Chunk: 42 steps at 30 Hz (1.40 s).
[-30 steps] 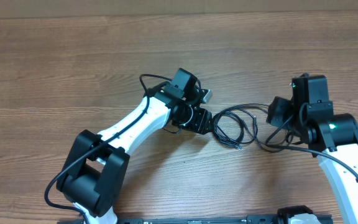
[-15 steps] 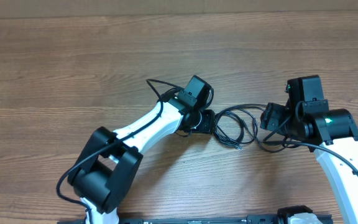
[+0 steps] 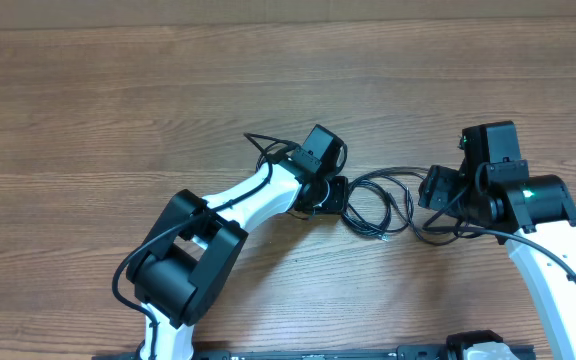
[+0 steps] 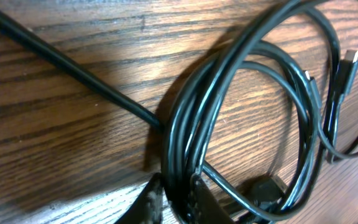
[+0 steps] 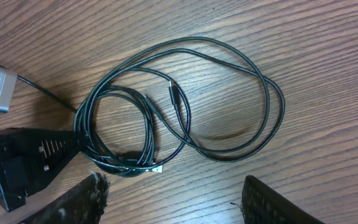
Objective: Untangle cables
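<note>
Two arms meet over the brown wood-grain table (image 3: pixel 118 100). The thin black cables (image 3: pixel 380 203) lie between them, a little right of the table's middle.

From above, the left hand (image 3: pixel 342 196) sits at the 9 o'clock edge of the tangle, closed on the tighter coil. The left wrist view shows this pinch close up. At the bottom edge the left hand (image 4: pixel 174 190) presses its two fingers in on a bundle of strands from both sides. From there the cables (image 4: pixel 188 124) rise toward 12 o'clock and curve round to 3 o'clock. A thicker black cord (image 4: pixel 73 68) crosses the table from 10 o'clock and meets the coil's outer edge.

In the right wrist view the cables (image 5: pixel 185 106) form a small tight coil at 9 o'clock. A wide loose loop spreads from it toward 3 o'clock. One plug tip (image 5: pixel 174 96) lies inside the wide loop, and another, silver-ended, lies at 6 o'clock of the small coil. The black left hand (image 5: pixel 79 144) grips that coil from 8 o'clock.

The right hand (image 5: pixel 174 183) is open, with its fingers spread wide at 6 o'clock of the tangle and no strand between them. From above, the right hand (image 3: pixel 430 188) hangs over the 3 o'clock end of the wide loop. It does not touch the cables there.
</note>
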### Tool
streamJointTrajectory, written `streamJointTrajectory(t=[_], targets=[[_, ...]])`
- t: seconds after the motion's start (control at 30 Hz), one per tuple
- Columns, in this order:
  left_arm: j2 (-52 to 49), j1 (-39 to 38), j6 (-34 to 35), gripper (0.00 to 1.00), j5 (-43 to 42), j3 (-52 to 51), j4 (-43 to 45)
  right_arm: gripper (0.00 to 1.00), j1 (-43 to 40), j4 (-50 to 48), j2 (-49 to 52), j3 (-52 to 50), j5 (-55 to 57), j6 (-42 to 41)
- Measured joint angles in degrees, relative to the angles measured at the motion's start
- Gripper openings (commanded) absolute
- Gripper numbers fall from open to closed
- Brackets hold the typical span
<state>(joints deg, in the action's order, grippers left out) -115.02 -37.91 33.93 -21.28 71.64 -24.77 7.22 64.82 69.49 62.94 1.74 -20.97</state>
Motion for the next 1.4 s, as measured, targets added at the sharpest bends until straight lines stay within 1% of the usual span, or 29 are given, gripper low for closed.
streamJointTrajectory(t=[0.33,0.47,0.6,0.7,0.83,1.03,1.27,1.4], targets=[[-0.17,0.33,0.0,0.04,-0.87,0.0,-0.48,0.69,0.0,1.68,0.24,0.0,-1.36,0.0],[0.79,2.4,-2.47,0.04,-3.37,0.0,-2.8,0.69,0.0,1.95,3.26,-0.07,-3.48,0.09],[7.34,4.26,-5.79,0.04,-3.72,0.0,-6.45,0.68,0.0,-0.96,6.19,-2.08,-8.66,2.45],[13.31,4.59,-7.58,0.04,-3.85,0.02,-8.98,0.63,0.0,-4.26,8.55,-4.24,-12.81,3.37],[16.83,4.59,-8.63,0.04,-4.92,0.04,-10.88,0.62,0.0,-7.19,10.6,-5.92,-17.11,4.11],[17.55,4.59,-9.14,0.04,-12.04,0.04,-9.07,0.62,0.0,-10.03,13.07,-9.49,-23.93,6.1],[17.79,5.22,-9.62,0.04,-26.47,0.04,-0.81,0.62,0.0,-14.1,13.07,-10.62,-26.38,6.93],[17.86,8.2,-8.83,0.04,-36.5,0.04,3.21,0.62,0.0,-16.44,13.07,-10.99,-26.58,7.13]])
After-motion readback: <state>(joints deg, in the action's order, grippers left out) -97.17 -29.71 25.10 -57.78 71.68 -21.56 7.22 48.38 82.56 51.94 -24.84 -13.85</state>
